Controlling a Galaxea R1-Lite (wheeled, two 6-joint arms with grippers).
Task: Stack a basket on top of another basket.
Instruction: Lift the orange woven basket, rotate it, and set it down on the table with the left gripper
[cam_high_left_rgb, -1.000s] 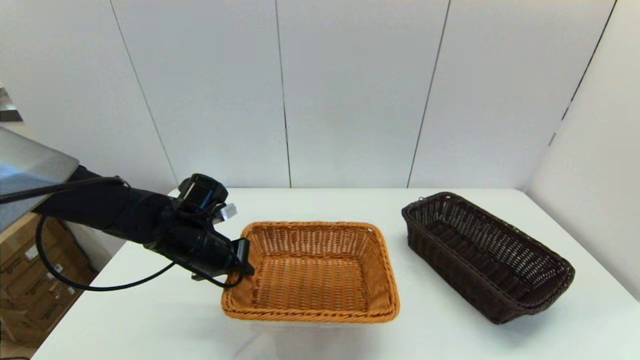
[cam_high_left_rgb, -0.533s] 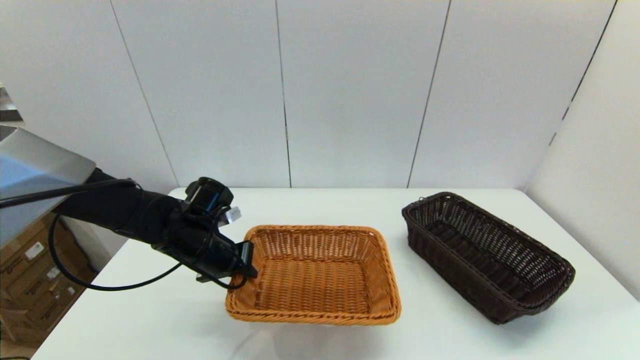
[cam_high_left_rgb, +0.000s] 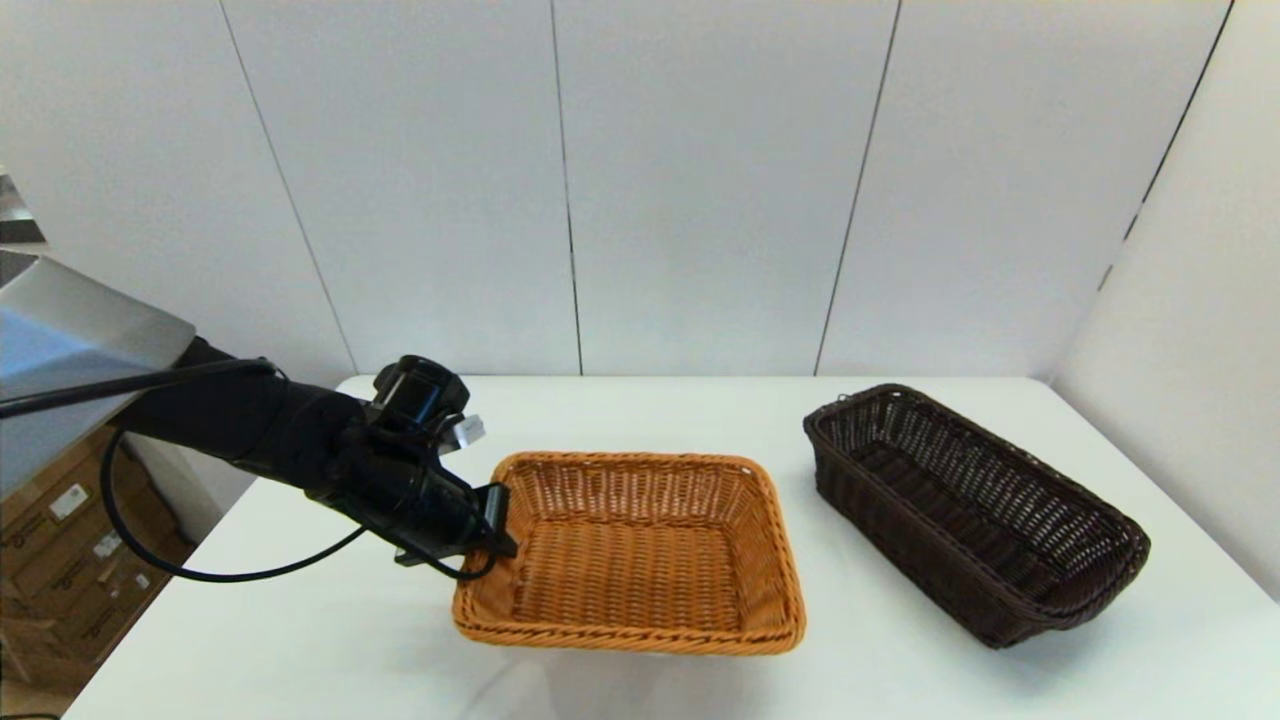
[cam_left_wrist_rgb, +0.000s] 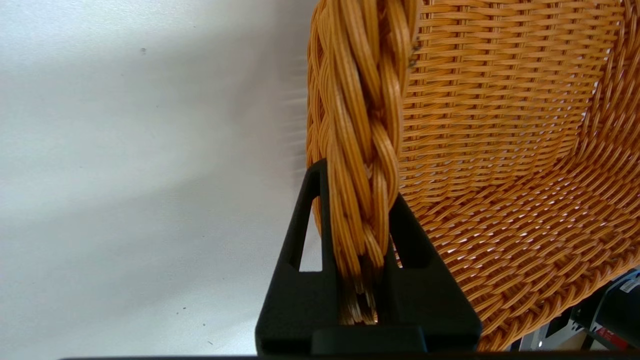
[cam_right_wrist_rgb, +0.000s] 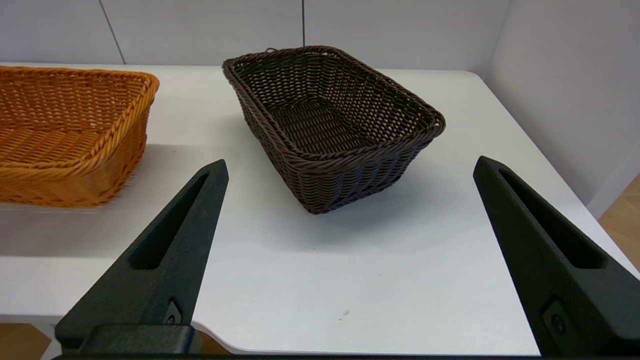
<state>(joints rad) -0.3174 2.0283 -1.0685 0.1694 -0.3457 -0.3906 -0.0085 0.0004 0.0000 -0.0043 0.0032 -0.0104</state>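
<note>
Table (cam_high_left_rgb: 330, 650) space around your two baskets is plain white, matte surface, closed in by pale panelled walls behind and to the robot's right. Off the table's left edge you can see cardboard boxes (cam_high_left_rgb: 60, 590) stacked lower down, and a black cable (cam_high_left_rgb: 200, 570) loops down from the left arm above that edge.

Your left gripper (cam_high_left_rgb: 498, 522) is clamped on the orange basket (cam_high_left_rgb: 630, 550), on the braided rim of its short left wall. In the left wrist view the black fingers (cam_left_wrist_rgb: 305, 230) sit one outside and one inside that wall, pressing the thick plaited rim between them. The basket lies left of the table's centre, and its left end looks slightly raised, though you cannot be sure from these views whether it is off the surface.

The dark brown basket (cam_high_left_rgb: 975, 510) rests on the table well apart to the robot's right, turned at an angle. Nothing lies between the two baskets but bare table.

Your right gripper (cam_right_wrist_rgb: 350, 170) hangs near the table's front edge, its fingers spread wide, holding nothing, with the dark basket straight ahead of it.

Both baskets are rectangular woven wicker trays with sloping sides. The orange one has a tight, close weave and a chunky rope-like rim; the dark one has looser openwork sides and a thinner twisted rim.
</note>
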